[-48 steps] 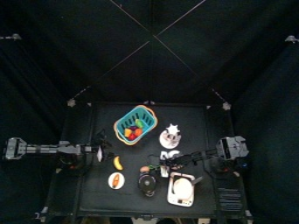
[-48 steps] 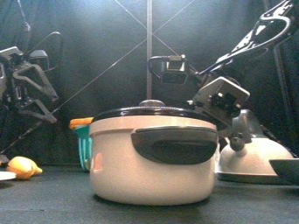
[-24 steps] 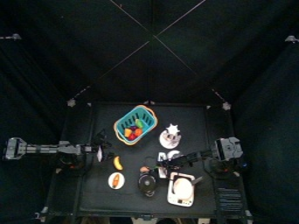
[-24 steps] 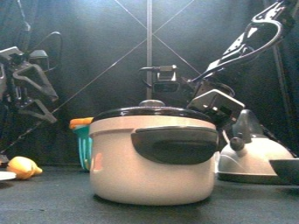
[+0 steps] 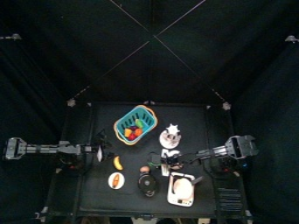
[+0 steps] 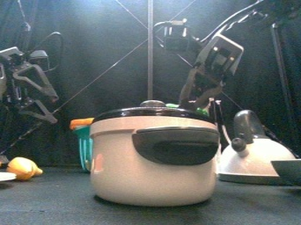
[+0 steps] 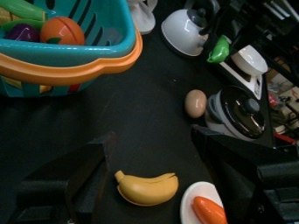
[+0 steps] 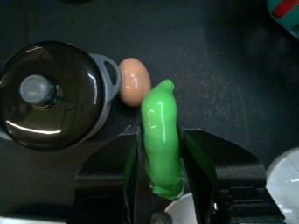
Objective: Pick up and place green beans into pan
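We can read no text, label, brand, number or sign anywhere in these views. The surfaces we can check, such as the pot (image 6: 153, 156), the teal basket (image 7: 70, 54) and the white kettle (image 6: 254, 158), carry no lettering that we can make out.
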